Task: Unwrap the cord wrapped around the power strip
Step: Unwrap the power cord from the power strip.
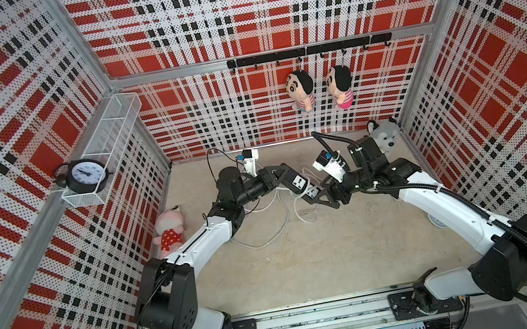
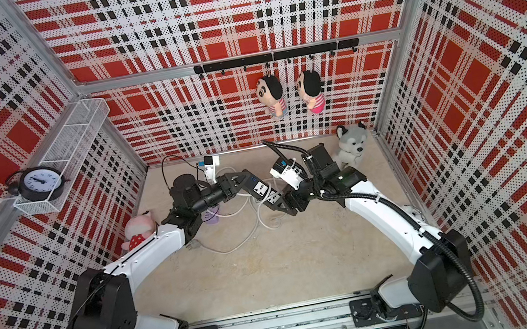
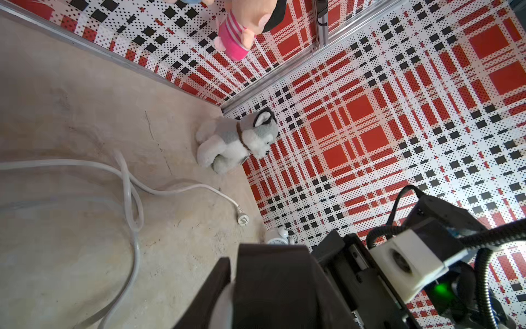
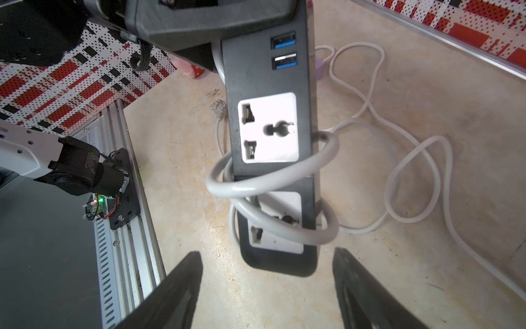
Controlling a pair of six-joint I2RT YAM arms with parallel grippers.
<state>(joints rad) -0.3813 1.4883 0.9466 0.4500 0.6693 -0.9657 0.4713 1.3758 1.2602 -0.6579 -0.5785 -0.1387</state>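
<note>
Presently, the beige tabletop (image 1: pixel 308 266) carries most of the slack. Black power strip (image 4: pixel 267 71): raised clear of the tabletop mid-scene, between my two arms, socket face upward. My left gripper (image 1: pixel 281 174) is clamped on its USB end. My right gripper (image 4: pixel 267 253) stands wide and empty, fingers either side of the free end, not touching. White cord (image 4: pixel 273 182): two loose turns sit around the lower socket half (the rest trails on the tabletop). Judged: strip rigid, light, smooth-sided, so liable to twist in one grip; cord springy and set in its coil. Best hold is the nearer turn where it bows off the strip's edge. Plug (image 3: pixel 242 220) lies free on the tabletop.
</note>
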